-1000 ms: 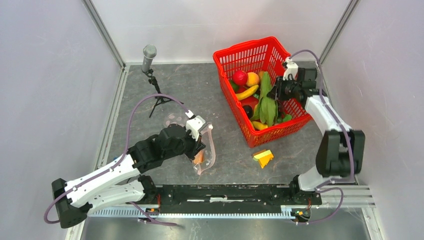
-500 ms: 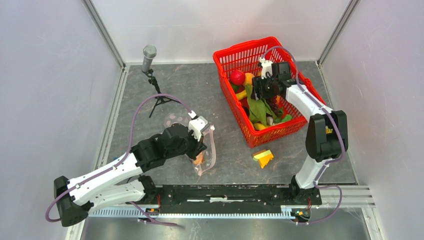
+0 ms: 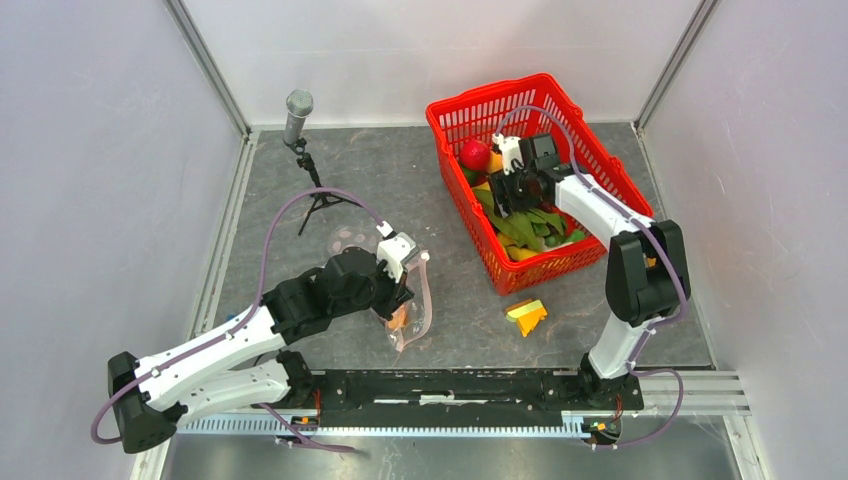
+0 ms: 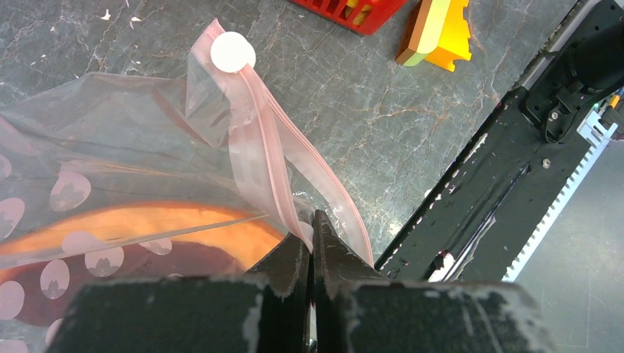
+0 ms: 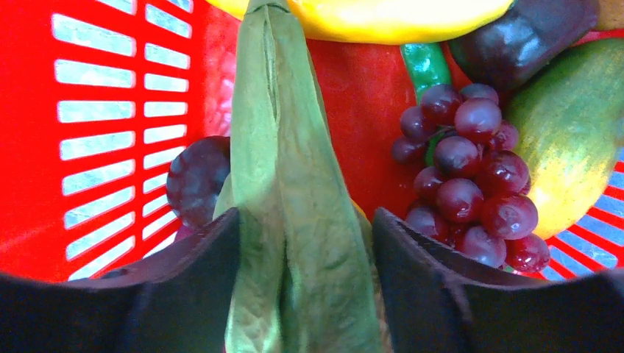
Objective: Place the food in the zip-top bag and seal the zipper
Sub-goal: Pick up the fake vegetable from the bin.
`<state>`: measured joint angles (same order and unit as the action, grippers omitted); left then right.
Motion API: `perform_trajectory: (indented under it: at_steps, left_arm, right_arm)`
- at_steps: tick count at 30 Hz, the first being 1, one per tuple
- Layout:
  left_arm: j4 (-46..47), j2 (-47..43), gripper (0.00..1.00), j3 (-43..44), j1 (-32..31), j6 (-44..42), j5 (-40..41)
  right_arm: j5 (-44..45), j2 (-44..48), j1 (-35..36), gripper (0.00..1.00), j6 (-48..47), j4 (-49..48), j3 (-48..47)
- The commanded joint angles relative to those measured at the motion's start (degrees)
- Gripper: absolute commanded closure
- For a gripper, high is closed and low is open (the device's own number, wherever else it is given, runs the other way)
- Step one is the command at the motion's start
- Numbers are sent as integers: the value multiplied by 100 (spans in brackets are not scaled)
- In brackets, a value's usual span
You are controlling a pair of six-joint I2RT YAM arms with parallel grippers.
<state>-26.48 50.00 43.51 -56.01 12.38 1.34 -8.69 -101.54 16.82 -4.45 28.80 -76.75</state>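
The zip-top bag (image 4: 110, 169) is clear, wrinkled plastic printed with pale pink round dots. The zipper (image 4: 287, 169) is a pale-pink double strip along its mouth edge, with a white round tab (image 4: 232, 51) at its far end. An orange piece of food (image 4: 147, 228) shows through the plastic inside. The left end effector (image 4: 310, 243) is pressed together on the zipper strip, pinching the bag's mouth edge.

In the top view the bag (image 3: 412, 300) sits on the grey tabletop (image 3: 380, 180) left of centre, just beside the left arm's wrist. Its long axis runs roughly near to far, and it is held on edge rather than lying flat. In the left wrist view the zipper slants from the tab down to the fingertips.

The rest of the food lies in the red mesh basket (image 3: 470, 110) at the far right. It includes a long green leafy vegetable (image 5: 287, 184), purple grapes (image 5: 471, 191), a yellow banana (image 5: 368, 18), a dark aubergine (image 5: 522, 37) and a red apple (image 3: 475, 155).

The right end effector (image 5: 305, 243) is down inside the basket with its fingers spread either side of the leafy vegetable. The vegetable's length runs straight out between them. Whether the fingers touch it cannot be told.

A yellow-orange block (image 3: 527, 315) lies on the tabletop near the basket's near corner.
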Motion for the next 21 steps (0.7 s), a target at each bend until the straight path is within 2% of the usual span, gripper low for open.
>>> perform_trajectory:
  at_steps: [1,2,4,6,10,16,18,21]
  left_arm:
    - [271,-25,98,14,-7,168,-55]
    - [266,-32,98,11,0,168,-55]
    - [250,-51,98,10,-3,168,-40]
    - [223,-77,98,22,-6,168,-12]
    - [196,-217,98,-21,-2,203,56]
    - [175,-333,98,-66,-13,203,135]
    - [178,-316,98,-49,-13,194,138]
    - [185,-292,98,-1,-10,172,129]
  right_arm:
    - [536,279,2,46,-20,-24,123]
    - [512,510,1,56,4,-240,234]
    - [360,861,6,61,75,-486,262]
    - [271,1180,6,71,115,-583,175]
    - [443,1941,-30,72,324,-950,253]
    - [565,3205,-279,74,829,-1574,1010]
    - [315,3607,-385,75,975,-1743,1225]
    - [-659,4087,-410,75,1164,-1871,1318]
